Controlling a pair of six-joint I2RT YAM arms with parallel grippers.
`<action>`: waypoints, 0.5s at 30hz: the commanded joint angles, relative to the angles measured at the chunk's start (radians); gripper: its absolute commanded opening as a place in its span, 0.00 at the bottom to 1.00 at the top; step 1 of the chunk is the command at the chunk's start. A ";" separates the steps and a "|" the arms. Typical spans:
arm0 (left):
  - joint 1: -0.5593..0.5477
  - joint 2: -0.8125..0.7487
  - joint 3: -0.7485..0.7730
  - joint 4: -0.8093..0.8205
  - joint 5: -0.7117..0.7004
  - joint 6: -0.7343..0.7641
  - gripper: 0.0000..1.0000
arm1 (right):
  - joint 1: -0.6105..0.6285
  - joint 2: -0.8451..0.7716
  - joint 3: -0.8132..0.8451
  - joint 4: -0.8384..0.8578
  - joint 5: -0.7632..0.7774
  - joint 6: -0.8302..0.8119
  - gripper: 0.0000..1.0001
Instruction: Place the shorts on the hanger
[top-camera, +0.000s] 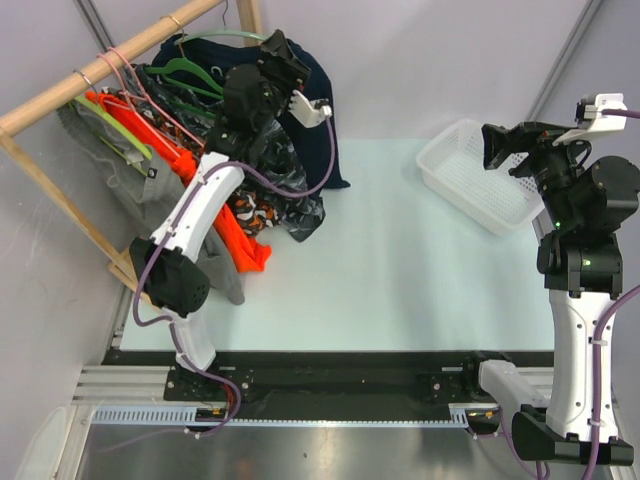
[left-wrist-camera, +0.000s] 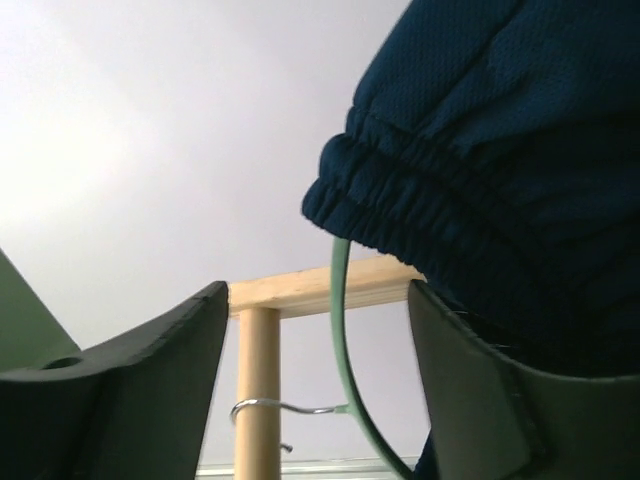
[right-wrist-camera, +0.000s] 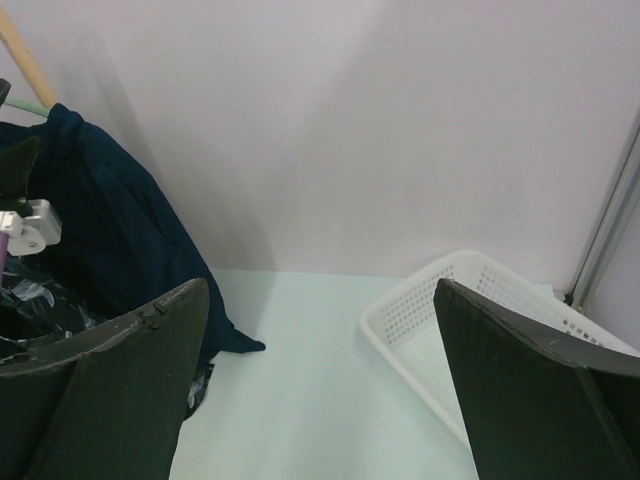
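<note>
All three views show shorts (left-wrist-camera: 500, 150) draped over hanger (left-wrist-camera: 338, 330) at the wooden rail (left-wrist-camera: 285, 292); left end effector (left-wrist-camera: 315, 300) spread wide, empty. Right end effector (right-wrist-camera: 320, 290), well apart from rail, gapes empty.

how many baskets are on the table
1: the white basket sits on the table, far right, near the right gripper. The clothes pile at left could hide another.

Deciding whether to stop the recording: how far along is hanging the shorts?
Looks done: the shorts drape over the hanger, whose hook sits on the wooden rack. In hand: nothing; the left gripper is open beside them, the right gripper open and apart. Left: probably only withdrawing.
</note>
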 joint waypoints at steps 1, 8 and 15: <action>-0.052 -0.135 -0.073 0.057 -0.021 0.022 0.79 | -0.005 -0.007 0.032 -0.002 -0.017 0.010 1.00; -0.121 -0.230 -0.127 0.006 -0.105 0.024 0.98 | -0.005 -0.009 0.032 -0.012 -0.024 0.012 1.00; -0.280 -0.198 0.027 -0.156 -0.312 -0.217 1.00 | -0.005 -0.007 0.009 -0.071 -0.050 -0.004 1.00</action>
